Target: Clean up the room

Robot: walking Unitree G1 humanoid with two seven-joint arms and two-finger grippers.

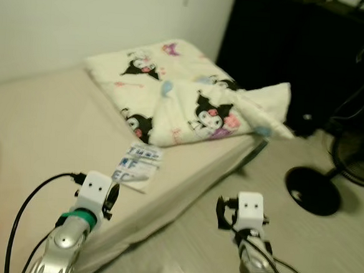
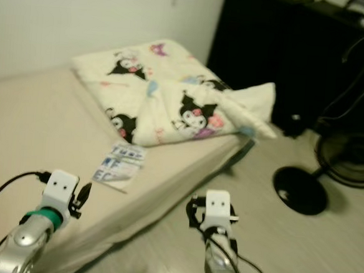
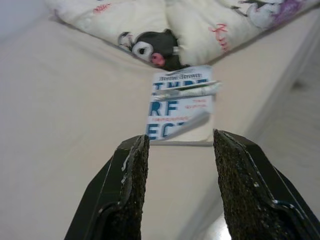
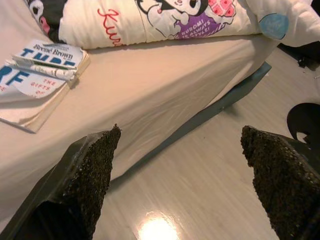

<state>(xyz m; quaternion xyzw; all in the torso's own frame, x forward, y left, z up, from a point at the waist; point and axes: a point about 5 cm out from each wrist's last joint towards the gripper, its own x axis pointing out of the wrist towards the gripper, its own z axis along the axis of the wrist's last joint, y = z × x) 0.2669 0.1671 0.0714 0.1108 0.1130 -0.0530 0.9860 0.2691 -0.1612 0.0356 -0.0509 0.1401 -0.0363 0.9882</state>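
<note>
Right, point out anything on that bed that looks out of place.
A book lies loose on the mattress near its edge, cover curling up. The cartoon-print blanket is bunched, one corner hanging off the bed's end.

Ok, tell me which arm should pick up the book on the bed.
Left, probably. The left gripper is over the bed, fingers open and pointed at the book. The right gripper is over the floor beside the bed.

You saw the fan [image 1: 357,158] cut off at the right edge, and the book's [image 3: 181,105] smaller cover print was clear enough for you to read in the right wrist view.
</note>
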